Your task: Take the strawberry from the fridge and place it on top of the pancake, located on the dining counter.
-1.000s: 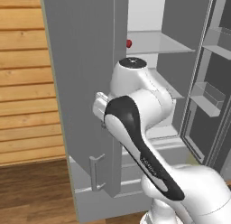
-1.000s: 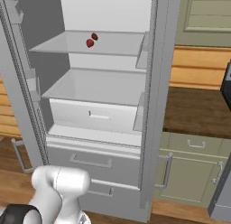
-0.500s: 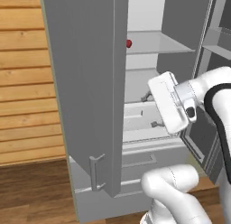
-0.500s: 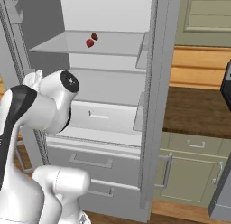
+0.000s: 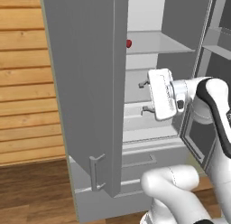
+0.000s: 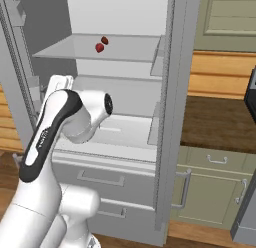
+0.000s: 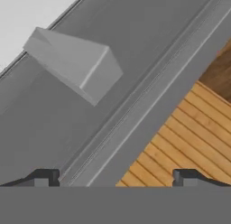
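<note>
Inside the open fridge [image 6: 120, 99], the strawberry [image 6: 100, 48] sits on a shelf [image 6: 100, 54]; the gripper [image 5: 145, 97] hangs below, jaws spread, beside wood-panelled wall [image 5: 27, 83].

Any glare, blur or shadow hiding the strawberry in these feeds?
Right base view: flat, even light, strawberry sharp on the fridge shelf beside a darker red item. Left base view: no glare, but the door hides half of it. Hand view: soft, tilted, open hand faces grey panels.
</note>
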